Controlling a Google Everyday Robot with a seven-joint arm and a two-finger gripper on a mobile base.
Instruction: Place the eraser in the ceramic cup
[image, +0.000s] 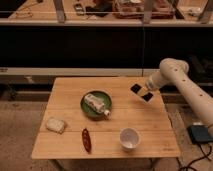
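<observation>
My gripper (141, 92) hangs over the back right part of the wooden table (70, 145), at the end of the white arm (172, 75) that comes in from the right. It is shut on the eraser (136, 88), a small flat black block held a little above the tabletop. The ceramic cup (129, 138), small, round and white, stands upright and empty near the table's front edge, in front of the gripper and a little to its left.
A green plate (86, 106) with a pale wrapped object (96, 104) lies mid-table. A pale lumpy block (55, 125) sits front left. A reddish elongated item (86, 140) lies near the front edge. A dark counter runs behind the table.
</observation>
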